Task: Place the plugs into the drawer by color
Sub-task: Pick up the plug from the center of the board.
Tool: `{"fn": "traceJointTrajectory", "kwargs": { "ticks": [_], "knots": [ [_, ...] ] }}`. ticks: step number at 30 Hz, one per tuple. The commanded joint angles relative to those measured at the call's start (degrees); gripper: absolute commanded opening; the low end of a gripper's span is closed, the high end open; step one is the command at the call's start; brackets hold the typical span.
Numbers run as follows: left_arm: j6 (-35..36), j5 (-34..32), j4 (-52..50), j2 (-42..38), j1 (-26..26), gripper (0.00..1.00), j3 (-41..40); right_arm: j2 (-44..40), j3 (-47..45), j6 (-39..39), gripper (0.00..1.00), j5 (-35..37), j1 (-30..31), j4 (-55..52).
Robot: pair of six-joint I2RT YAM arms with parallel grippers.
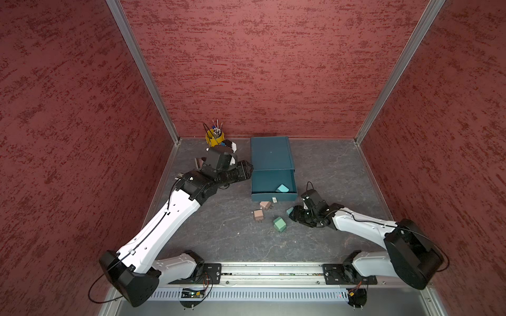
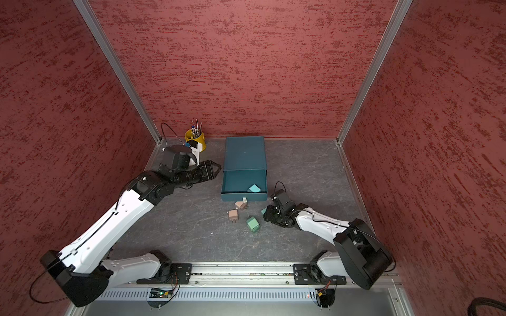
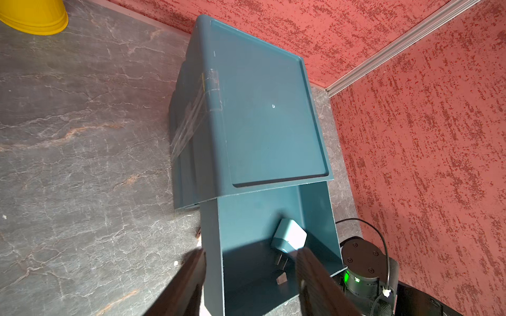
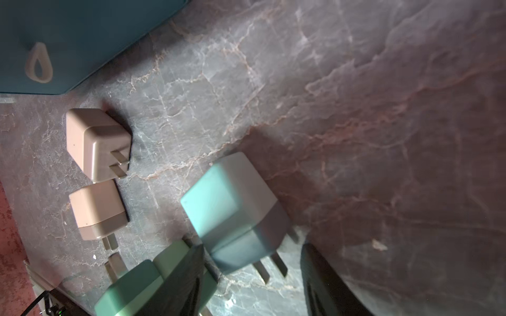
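I've got the R gripper (image 4: 253, 247) open, jaws astride the loose teal plug (image 4: 232, 208) on the tabletop (image 1: 219, 232) nr the drawer (image 1: 273, 196); no clamp yet. L gripper (image 3: 250, 254) open, empty, by drawer's side. Next, I reckon: squeeze plug body, lift, drop beside the stowed teal plug (image 1: 282, 188).

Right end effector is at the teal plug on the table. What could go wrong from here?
1. The teal plug sits only at the tips of the right end effector, so a shallow grip might slip.
2. The green plug lies right beside it and may get nudged.
3. The left end effector hovers high beside the drawer and could shift it if lowered.
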Motion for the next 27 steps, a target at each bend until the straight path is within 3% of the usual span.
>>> {"fn": "traceJointTrajectory", "kwargs": {
  "ticks": [1,10,27],
  "knots": [
    [-0.13,0.82,1.44,-0.64,0.76,0.57,-0.92,0.86,1.75,-1.10,0.64,3.93,0.20,-2.22],
    [-0.81,0.93,2.05,-1.71,1.49,0.57,-3.03,5.14,3.40,-2.52,0.62,6.91,0.16,-0.56],
    [-1.36,0.11,3.55,-2.28,2.58,0.55,-5.81,0.66,0.60,-0.39,0.23,13.24,-0.42,-6.81]
  ]
}}
